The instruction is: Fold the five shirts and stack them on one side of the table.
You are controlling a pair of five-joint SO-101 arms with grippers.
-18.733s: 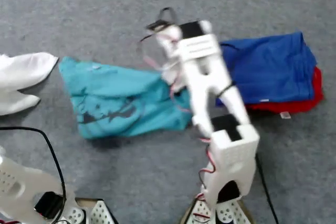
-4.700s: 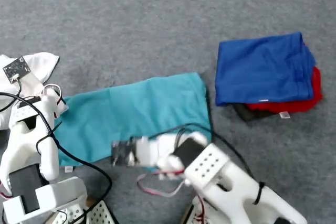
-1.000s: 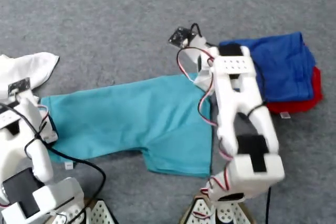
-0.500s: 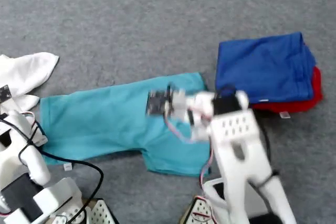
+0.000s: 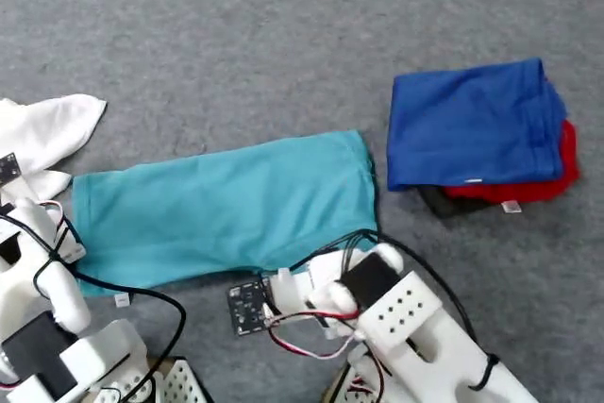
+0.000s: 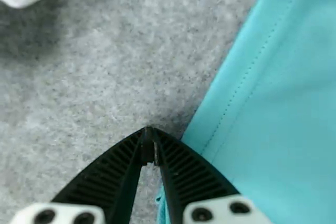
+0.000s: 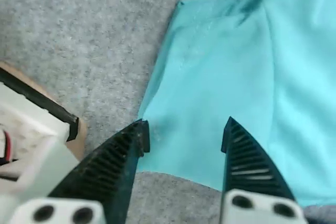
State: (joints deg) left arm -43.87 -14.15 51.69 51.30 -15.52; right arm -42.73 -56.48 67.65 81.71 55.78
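Observation:
A teal shirt (image 5: 222, 209) lies spread flat across the middle of the table. Its near right flap (image 7: 210, 77) sits under my right gripper (image 7: 184, 129), which hangs open just above the cloth with nothing in it. The right arm (image 5: 377, 294) stands at the near edge and hides that flap in the high view. My left gripper (image 6: 150, 145) is shut and empty, its tips on the grey table right beside the teal shirt's hem (image 6: 236, 98). A folded blue shirt (image 5: 472, 120) tops a red one (image 5: 557, 181) and a dark one (image 5: 439, 200) at the right.
A crumpled white shirt (image 5: 42, 134) lies at the left edge, close to the left arm (image 5: 38, 280). Loose wires and a small circuit board (image 5: 247, 307) trail from the right arm. The grey table's far edge is bare.
The right arm swung back from beside the blue stack, over the teal shirt, to the near edge and now covers the near flap. The left arm has moved across and down.

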